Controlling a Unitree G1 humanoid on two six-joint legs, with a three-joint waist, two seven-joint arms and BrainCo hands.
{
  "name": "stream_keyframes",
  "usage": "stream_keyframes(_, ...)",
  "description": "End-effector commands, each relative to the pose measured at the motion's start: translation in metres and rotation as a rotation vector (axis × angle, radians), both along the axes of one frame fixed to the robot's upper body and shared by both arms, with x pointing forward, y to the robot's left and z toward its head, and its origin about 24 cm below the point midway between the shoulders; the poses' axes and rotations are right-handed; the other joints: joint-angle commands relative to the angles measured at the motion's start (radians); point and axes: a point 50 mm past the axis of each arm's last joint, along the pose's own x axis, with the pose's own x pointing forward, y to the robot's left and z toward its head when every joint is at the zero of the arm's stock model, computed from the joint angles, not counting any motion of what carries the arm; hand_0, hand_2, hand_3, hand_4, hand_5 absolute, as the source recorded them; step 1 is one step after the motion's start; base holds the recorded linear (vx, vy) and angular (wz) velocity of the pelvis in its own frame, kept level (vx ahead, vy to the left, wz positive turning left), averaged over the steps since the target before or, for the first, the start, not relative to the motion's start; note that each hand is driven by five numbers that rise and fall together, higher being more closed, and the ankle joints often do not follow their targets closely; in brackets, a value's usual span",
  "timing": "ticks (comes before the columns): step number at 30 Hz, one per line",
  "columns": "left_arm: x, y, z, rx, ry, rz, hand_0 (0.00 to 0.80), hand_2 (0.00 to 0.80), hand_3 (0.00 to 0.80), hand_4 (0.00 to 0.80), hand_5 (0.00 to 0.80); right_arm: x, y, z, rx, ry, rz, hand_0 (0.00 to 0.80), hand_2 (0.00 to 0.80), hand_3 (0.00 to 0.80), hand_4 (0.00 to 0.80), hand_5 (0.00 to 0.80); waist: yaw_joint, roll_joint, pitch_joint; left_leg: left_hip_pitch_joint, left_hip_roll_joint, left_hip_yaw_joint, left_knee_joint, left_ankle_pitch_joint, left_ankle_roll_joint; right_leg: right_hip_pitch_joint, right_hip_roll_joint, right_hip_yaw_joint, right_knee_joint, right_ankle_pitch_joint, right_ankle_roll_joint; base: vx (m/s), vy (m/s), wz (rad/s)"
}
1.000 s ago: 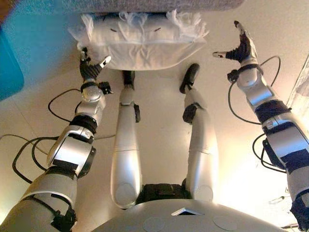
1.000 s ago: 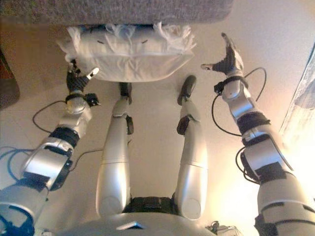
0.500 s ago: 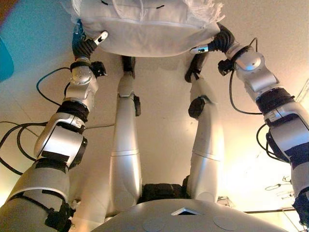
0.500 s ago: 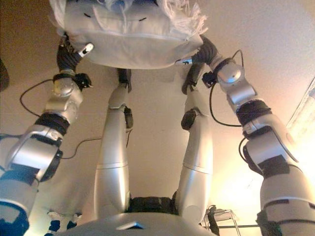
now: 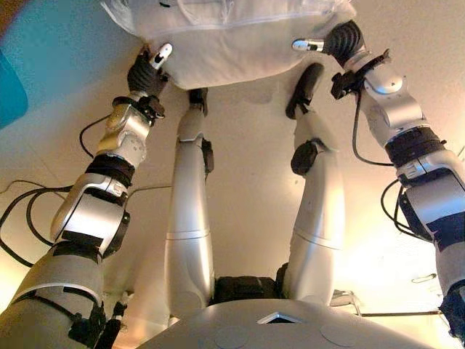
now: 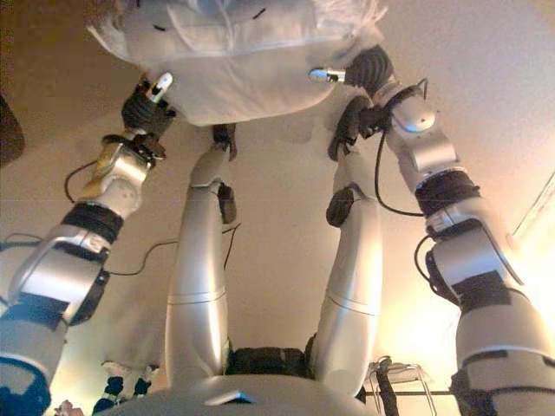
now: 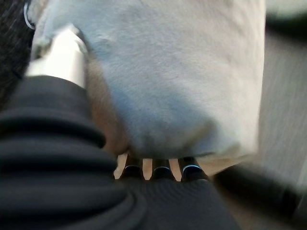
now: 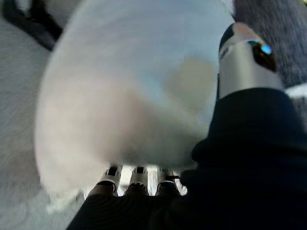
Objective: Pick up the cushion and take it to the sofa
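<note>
A white cushion (image 5: 232, 36) with a fringed edge rests on the floor at the top of the eye views, held between both hands. My left hand (image 5: 145, 73) grips its left end, thumb (image 7: 57, 57) on the near face and fingers (image 7: 158, 170) tucked beneath the cushion (image 7: 182, 72). My right hand (image 5: 341, 40) grips the right end the same way, its thumb (image 8: 244, 62) pressed on the cushion (image 8: 129, 86) and its fingers (image 8: 136, 177) underneath. The cushion's far side is cut off by the top edge.
Beige floor (image 5: 247, 182) lies below the cushion. A teal object (image 5: 11, 87) sits at the left edge. Grey textured fabric (image 8: 273, 33), likely the sofa, shows past the cushion in the right wrist view.
A second ago the right hand stood apart and open beside the cushion on the floor. Both hands have since closed on its ends; the camera has tilted too.
</note>
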Motion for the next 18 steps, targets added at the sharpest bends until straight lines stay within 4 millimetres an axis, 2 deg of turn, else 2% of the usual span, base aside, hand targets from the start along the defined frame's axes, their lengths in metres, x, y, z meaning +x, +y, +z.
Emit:
stream_keyframes(1,-0.016,-0.131,0.039,-0.108,-0.218,-0.631,0.8,0.8,0.8,0.8,0.8,-0.022,0.086,0.032,-0.064,-0.101,0.399,0.8,0.8,0.8,0.8,0.8,-0.027,0.094,0.009,-0.074,-0.001,0.011,-0.04,0.016,-0.003,0.002,0.019,0.02,0.042,-0.077,0.082,0.0,0.0,0.0)
stream_keyframes(5,-0.025,-0.148,0.04,-0.184,-0.248,-0.697,0.8,0.8,0.8,0.8,0.8,-0.026,0.094,0.027,-0.022,-0.087,0.426,0.8,0.8,0.8,0.8,0.8,-0.033,0.097,0.009,-0.048,-0.011,0.014,-0.062,0.027,-0.001,0.026,0.022,0.024,0.004,-0.057,0.086,-0.019,-0.011,0.02)
stream_keyframes(10,-0.033,-0.156,0.034,-0.231,-0.255,-0.698,0.8,0.8,0.8,0.8,0.8,-0.024,0.087,0.015,0.034,-0.062,0.36,0.8,0.8,0.8,0.8,0.8,-0.037,0.092,0.009,0.025,-0.022,0.006,-0.1,0.042,0.003,0.09,0.024,0.02,-0.055,-0.02,0.095,-0.002,-0.088,-0.02)
stream_keyframes(15,-0.047,-0.153,0.001,-0.217,-0.222,-0.67,0.8,0.8,0.8,0.8,0.8,-0.027,0.06,-0.022,0.097,-0.027,0.25,0.8,0.8,0.8,0.8,0.8,-0.034,0.077,0.009,0.205,-0.014,0.007,-0.168,0.064,-0.002,0.256,0.01,-0.009,-0.124,0.016,0.103,-0.008,-0.137,-0.01)
stream_keyframes(18,-0.058,-0.14,-0.018,-0.221,-0.216,-0.655,0.8,0.8,0.8,0.8,0.8,-0.037,0.044,-0.043,0.14,-0.026,0.213,0.8,0.8,0.8,0.8,0.8,-0.027,0.065,0.009,0.343,-0.009,0.013,-0.212,0.068,-0.003,0.383,-0.003,-0.042,-0.155,0.019,0.107,-0.01,-0.158,-0.05)
